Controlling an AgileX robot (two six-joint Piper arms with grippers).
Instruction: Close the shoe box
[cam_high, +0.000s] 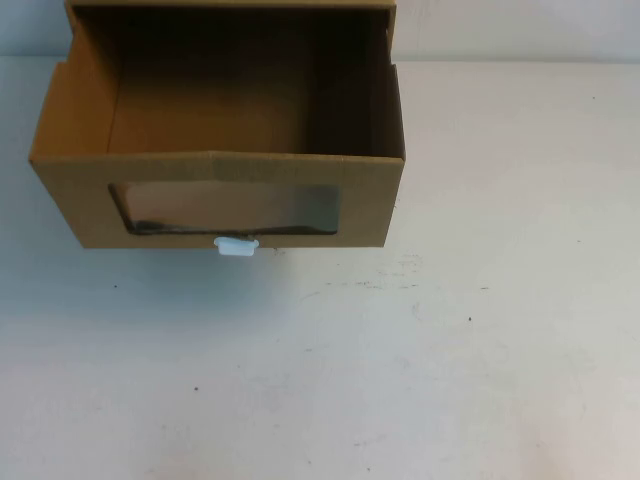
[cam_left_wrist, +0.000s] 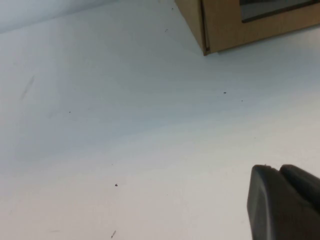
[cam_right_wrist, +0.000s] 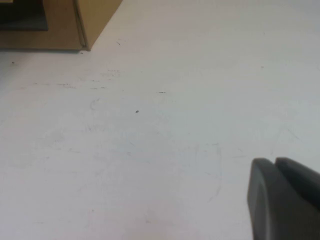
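Note:
The shoe box (cam_high: 240, 205) is a brown cardboard drawer pulled out toward me at the table's far left, its inside bare. Its front panel has a dark window and a small white pull tab (cam_high: 236, 246) at the bottom edge. A corner of the box shows in the left wrist view (cam_left_wrist: 235, 25) and in the right wrist view (cam_right_wrist: 60, 25). My left gripper (cam_left_wrist: 278, 170) is shut with nothing in it, over bare table well short of the box. My right gripper (cam_right_wrist: 273, 162) is likewise shut and holds nothing, away from the box. Neither arm shows in the high view.
The white table (cam_high: 450, 350) stretches in front of and to the right of the box, marked only by faint scuffs and small dark specks. The box's outer sleeve (cam_high: 230, 8) sits at the table's far edge.

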